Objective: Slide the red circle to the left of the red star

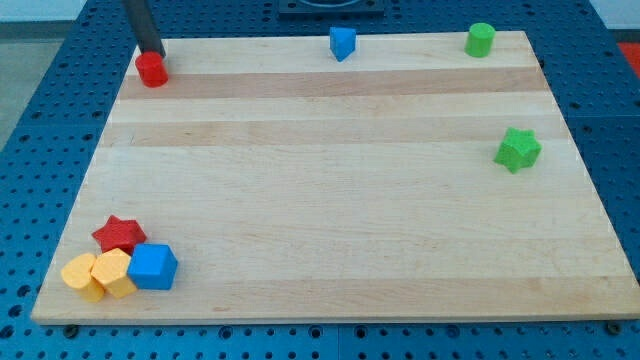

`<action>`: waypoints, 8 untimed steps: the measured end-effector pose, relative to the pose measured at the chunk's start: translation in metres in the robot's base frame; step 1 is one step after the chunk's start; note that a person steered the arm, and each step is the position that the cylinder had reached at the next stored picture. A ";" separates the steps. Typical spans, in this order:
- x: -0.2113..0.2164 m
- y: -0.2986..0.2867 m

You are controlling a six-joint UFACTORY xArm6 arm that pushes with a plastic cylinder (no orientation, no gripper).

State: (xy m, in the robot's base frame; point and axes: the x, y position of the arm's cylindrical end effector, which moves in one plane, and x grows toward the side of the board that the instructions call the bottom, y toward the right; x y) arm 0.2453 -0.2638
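Note:
The red circle [152, 70] stands near the board's top left corner, close to the left edge. My tip [151, 50] is right above it in the view, touching its far side. The red star [119, 234] lies at the bottom left, touching a blue cube [152, 266] and two yellow blocks [97, 274]. The red circle is far above the red star in the view.
A blue block [342, 43] sits at the top middle, a green cylinder [480, 39] at the top right, and a green star [518, 149] near the right edge. The wooden board [330, 200] lies on a blue perforated table.

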 end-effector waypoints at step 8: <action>0.137 0.098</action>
State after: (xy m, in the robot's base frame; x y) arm 0.3822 -0.1654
